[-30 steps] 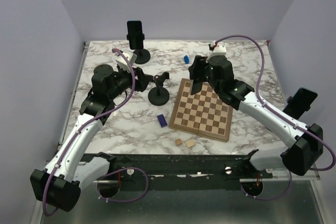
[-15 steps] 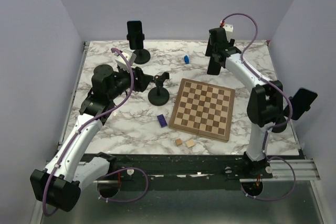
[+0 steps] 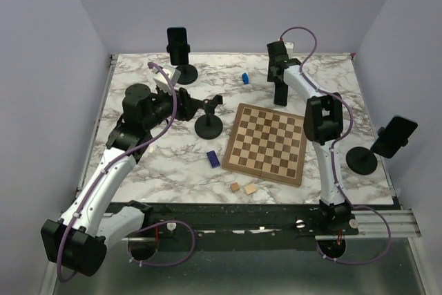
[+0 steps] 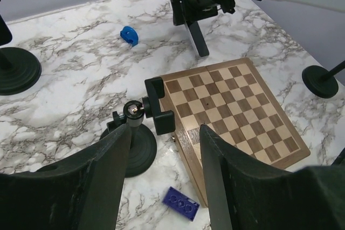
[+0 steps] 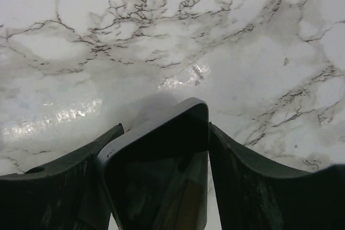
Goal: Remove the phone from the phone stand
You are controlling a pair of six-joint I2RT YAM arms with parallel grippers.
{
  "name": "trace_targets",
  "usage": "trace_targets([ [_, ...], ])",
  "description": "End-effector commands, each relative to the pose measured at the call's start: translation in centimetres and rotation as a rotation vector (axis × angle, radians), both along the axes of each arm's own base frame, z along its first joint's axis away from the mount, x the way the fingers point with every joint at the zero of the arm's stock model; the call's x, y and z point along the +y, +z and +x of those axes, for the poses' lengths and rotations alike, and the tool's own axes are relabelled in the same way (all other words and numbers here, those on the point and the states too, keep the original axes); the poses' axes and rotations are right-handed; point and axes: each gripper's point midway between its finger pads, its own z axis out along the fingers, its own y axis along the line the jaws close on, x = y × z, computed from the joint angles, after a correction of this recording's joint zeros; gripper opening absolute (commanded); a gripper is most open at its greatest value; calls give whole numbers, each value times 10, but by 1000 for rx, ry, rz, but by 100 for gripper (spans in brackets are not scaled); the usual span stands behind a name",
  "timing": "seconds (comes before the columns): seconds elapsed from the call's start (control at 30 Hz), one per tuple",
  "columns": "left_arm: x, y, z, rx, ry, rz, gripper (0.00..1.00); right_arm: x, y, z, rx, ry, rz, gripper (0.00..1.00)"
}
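You're clamping the phone [image 5: 156,176] in the right gripper [image 5: 164,133], its long axis pointing down at the table [image 5: 161,25] just beneath.

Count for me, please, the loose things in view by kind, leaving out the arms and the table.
Phones: 3
Phone stands: 3
Chessboard: 1
Wooden blocks: 2
Blue pieces: 2
Total: 11

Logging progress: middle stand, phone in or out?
Out. The middle stand clamp is bare; the right gripper is shut on a phone.
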Motion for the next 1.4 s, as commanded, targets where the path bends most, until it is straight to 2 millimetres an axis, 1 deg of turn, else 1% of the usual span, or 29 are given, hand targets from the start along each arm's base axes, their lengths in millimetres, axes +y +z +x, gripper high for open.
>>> trace_targets([
  [0.0,-7,8,-2,-10,-34,-24,61,2,-12,6,21,-1,-2,1],
  [0.1,-8,7,-2,-3,-37,-26,61,-2,-24,6,32,-23,-14,8],
  [0.23,-7,6,-1,-2,-33,-23,61,-3,-37,7,50,-37,-22,13],
  [0.3,-7,5,0,1,-31,-21,61,-2,-40,7,53,-36,-22,14],
  [0.4,-7,4,0,5,-32,-20,61,-2,-40,8,56,-25,-29,19],
  [0.57,-8,1,2,17,-33,-19,61,-15,-27,9,51,-39,-119,19],
  [0.67,-10,0,1,22,-39,-24,61,-16,-27,4,61,-24,-150,25],
  [0.8,-10,-1,2,25,-40,-25,61,-1,-25,6,44,42,-196,36],
  [0.97,-9,-1,2,24,-36,-22,61,12,-27,14,32,66,-185,42],
  [1.03,-9,-1,2,23,-34,-22,61,20,-25,17,21,89,-182,47],
  [1.13,-10,-2,2,27,-37,-22,61,31,-17,21,0,124,-186,60],
  [1.2,-10,-3,3,31,-38,-22,61,38,-7,23,-10,136,-170,67],
  [1.3,-10,-4,4,35,-37,-21,61,42,18,19,-35,126,-146,75],
  [1.37,-11,-5,5,39,-39,-20,61,43,38,11,-44,114,-120,77],
])
